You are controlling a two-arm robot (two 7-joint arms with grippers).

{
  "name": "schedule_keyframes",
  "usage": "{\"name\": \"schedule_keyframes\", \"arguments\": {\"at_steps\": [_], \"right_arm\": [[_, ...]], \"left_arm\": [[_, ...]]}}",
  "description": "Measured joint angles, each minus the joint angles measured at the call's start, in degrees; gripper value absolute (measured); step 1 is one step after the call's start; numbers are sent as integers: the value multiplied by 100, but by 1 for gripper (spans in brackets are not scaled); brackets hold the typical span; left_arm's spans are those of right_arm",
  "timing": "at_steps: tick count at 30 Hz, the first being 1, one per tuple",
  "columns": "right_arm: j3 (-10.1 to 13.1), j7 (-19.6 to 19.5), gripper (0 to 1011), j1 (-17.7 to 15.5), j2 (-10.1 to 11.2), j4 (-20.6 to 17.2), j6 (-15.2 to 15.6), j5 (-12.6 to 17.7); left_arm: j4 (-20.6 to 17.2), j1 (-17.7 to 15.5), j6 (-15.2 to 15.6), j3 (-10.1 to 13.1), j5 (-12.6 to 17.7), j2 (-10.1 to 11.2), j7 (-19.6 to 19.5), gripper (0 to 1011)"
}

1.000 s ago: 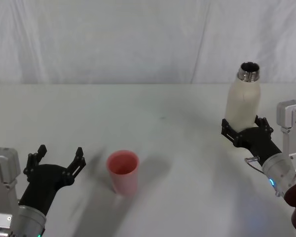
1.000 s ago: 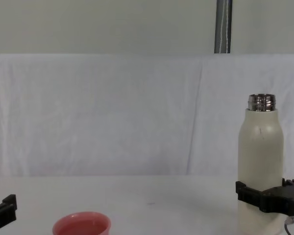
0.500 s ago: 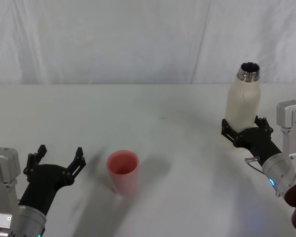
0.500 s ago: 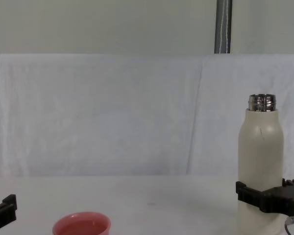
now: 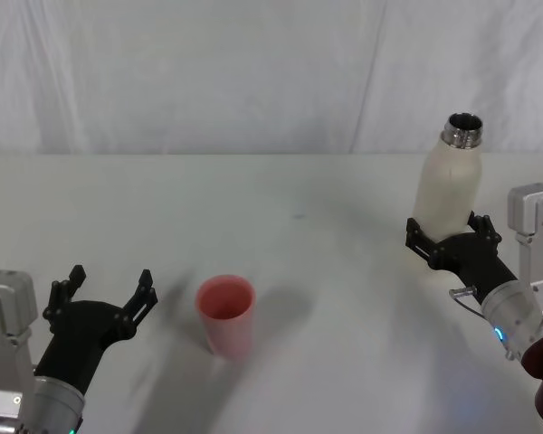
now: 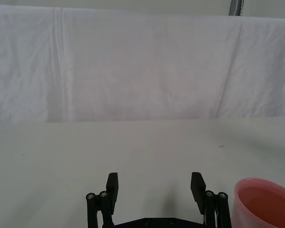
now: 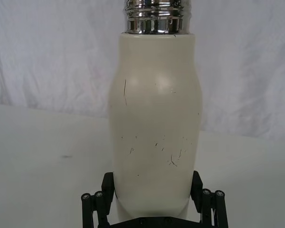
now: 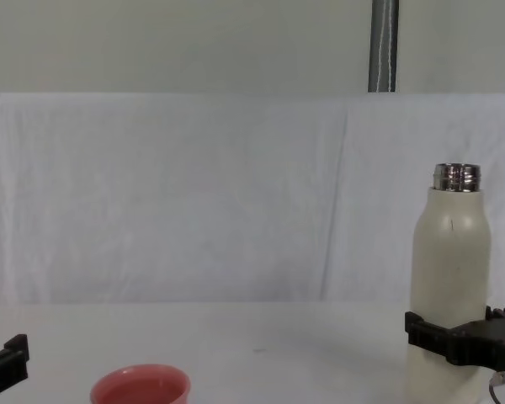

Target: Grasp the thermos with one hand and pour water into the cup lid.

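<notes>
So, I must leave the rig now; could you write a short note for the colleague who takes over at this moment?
Right gripper: open around the lower body of the thermos, which stands upright on the table's right side, cap off, steel neck open.
Left gripper: open, holding nothing, low over the table beside the cup lid, not touching it.
Cup lid: upright, near the front, left of centre, well apart from the thermos.
Done: right gripper placed around the thermos.
Left: grasp the thermos, carry it over to the cup lid, tilt it and pour; no pouring has begun.
</notes>
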Motion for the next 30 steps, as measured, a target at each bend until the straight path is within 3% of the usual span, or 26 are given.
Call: {"name": "schedule_keyframes", "arguments": {"at_steps": [21, 30], "right_arm": [[2, 2, 1001, 0, -1, -1, 2, 3], [79, 186, 1001, -84, 2, -110, 71, 322]], "left_arm": [[0, 0, 0, 0, 0, 0, 0, 1001], [0, 0, 0, 0, 0, 0, 0, 1001]]}}
